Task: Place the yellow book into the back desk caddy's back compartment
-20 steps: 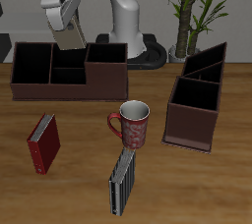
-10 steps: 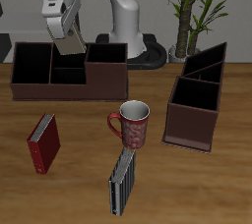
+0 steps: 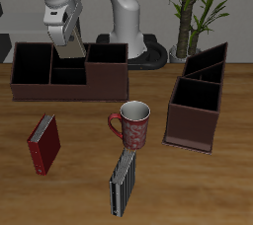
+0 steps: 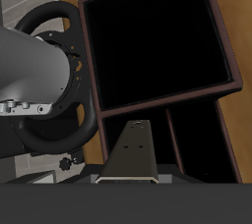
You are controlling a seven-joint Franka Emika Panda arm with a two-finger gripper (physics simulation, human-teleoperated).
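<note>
Lower now: tilted yellow book (image 3: 72, 39) in tool (image 3: 69, 34).

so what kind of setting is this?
Looks like a simulated office desk: a wooden table with two desk caddies, books, a mug, and a potted plant behind.

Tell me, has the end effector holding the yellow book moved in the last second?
Yes: the end effector with the yellow book moved slightly down toward the back desk caddy.
</note>
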